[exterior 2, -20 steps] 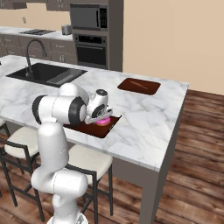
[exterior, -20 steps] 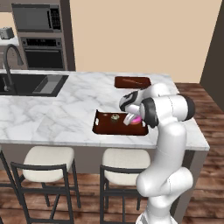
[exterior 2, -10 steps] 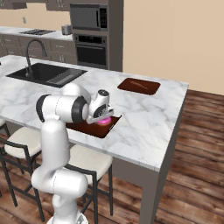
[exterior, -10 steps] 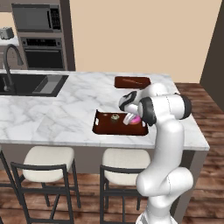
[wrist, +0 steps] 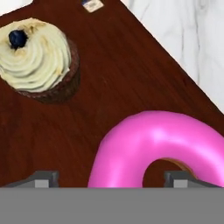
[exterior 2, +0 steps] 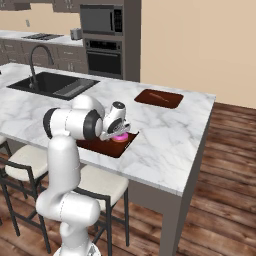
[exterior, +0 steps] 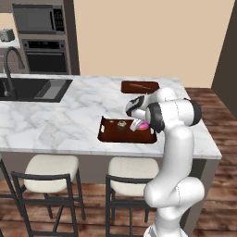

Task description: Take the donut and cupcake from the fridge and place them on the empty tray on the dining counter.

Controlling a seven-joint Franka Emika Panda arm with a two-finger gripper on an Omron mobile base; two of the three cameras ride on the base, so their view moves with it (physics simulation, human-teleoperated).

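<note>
The hand (exterior: 137, 124) sits low over the right end of the tray (exterior: 111, 135), which lies on the white marble dining counter (exterior: 69, 115) near its front edge. In the hand view the two finger tips (wrist: 41, 179) stand wide apart at the bottom, the left one beside the donut (wrist: 162, 146) and the right one over its hole — the pink ring lies flat on the dark wood, and neither tip can be seen pressing on it, so the hand is open and has hold of nothing. From the left base view the donut (exterior: 143, 125) shows as a pink patch just beside the hand; from the right base view it (exterior 2: 120, 136) peeks out beneath the hand (exterior 2: 116, 131), inside the tray's (exterior 2: 121, 148) rim. The cupcake (wrist: 38, 59) stands upright on the same tray, apart from the donut, its cream swirl topped by a small dark berry; in the left base view the cupcake (exterior: 121, 124) sits near the tray's middle. A smaller flat brown board (exterior: 140, 86) lies well apart near the counter's far edge, and a dark sink (exterior: 32, 89) is set into the counter's left part.
</note>
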